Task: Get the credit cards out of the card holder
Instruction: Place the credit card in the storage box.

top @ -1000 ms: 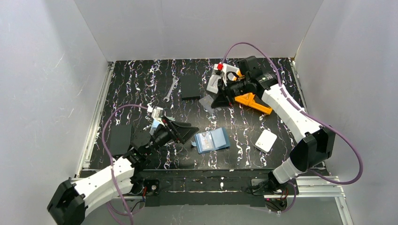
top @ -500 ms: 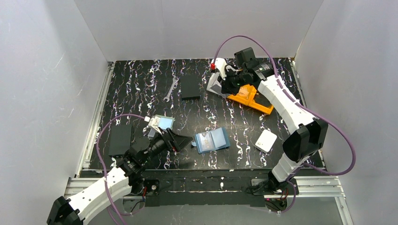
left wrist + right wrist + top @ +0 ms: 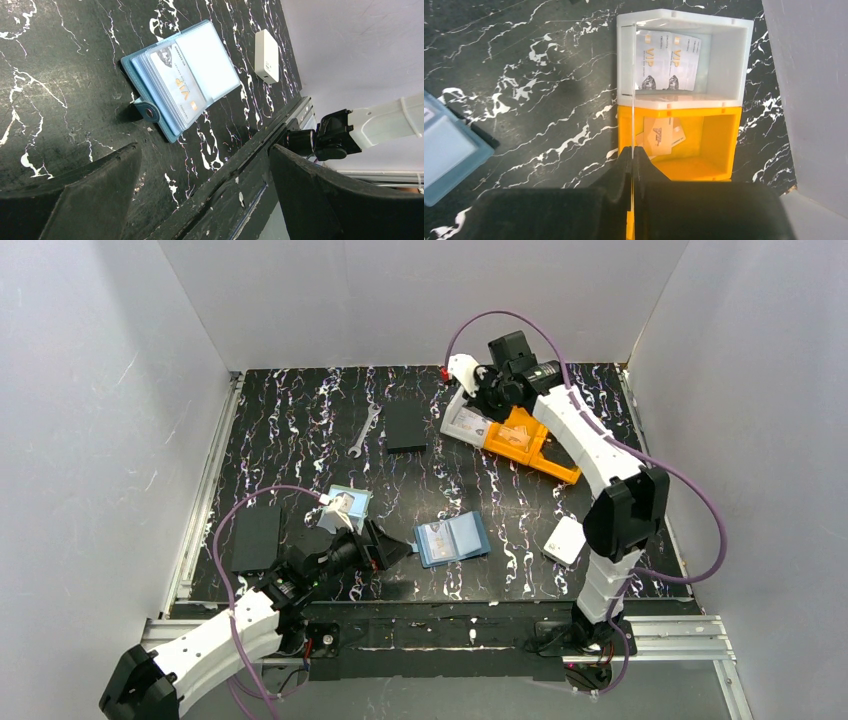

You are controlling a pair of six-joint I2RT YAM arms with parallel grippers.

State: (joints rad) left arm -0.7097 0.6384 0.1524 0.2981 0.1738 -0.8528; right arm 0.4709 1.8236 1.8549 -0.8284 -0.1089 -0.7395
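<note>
The blue card holder point(image 3: 452, 538) lies open on the table, a VIP credit card point(image 3: 176, 86) showing in its clear pocket. My left gripper point(image 3: 388, 545) sits just left of the card holder point(image 3: 182, 82), jaws wide open and holding nothing. A plain pale blue item lies on the table beside the left arm. My right gripper point(image 3: 632, 149) is shut on a thin card point(image 3: 631, 90), seen edge-on above the wall of the white bin point(image 3: 729, 60). That bin holds a VIP card point(image 3: 667, 61).
An orange bin point(image 3: 719, 145) with cards adjoins the white one point(image 3: 458, 430) at the back right. A wrench point(image 3: 365, 430), flat black rectangles point(image 3: 405, 425) point(image 3: 256, 537) and a white rounded box point(image 3: 566, 539) lie around. White walls enclose the table.
My left gripper has drawn back toward the near edge, leaving the pale blue item on the table. The right arm swung back and left over the bins, still shut on its card.
</note>
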